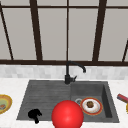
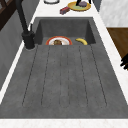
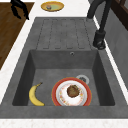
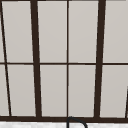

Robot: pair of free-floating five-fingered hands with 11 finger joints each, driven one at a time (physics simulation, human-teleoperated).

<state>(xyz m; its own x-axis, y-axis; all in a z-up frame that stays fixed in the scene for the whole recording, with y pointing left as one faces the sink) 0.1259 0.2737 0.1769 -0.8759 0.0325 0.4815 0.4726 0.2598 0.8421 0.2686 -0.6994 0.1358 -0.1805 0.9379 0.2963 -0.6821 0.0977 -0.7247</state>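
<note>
My left hand (image 1: 35,115) hovers over the front left corner of the grey drainboard (image 1: 42,96), fingers loosely spread and holding nothing. It also shows at the counter's front edge as the left hand (image 2: 124,62) and the left hand (image 3: 18,8). A big red ball (image 1: 67,115) shows in front of the sink, covering part of the basin. In the basin lie a red-rimmed plate (image 3: 72,92) with a brown lump on it and a banana (image 3: 36,95) beside it. My right hand (image 2: 83,2) is above a yellow plate (image 2: 78,7) on the right counter.
A black faucet (image 1: 68,72) stands behind the sink's middle. A second yellow plate (image 1: 3,103) with food rests on the left counter. A red block (image 1: 122,98) lies on the right counter. A window with dark bars (image 4: 67,62) fills the wall behind.
</note>
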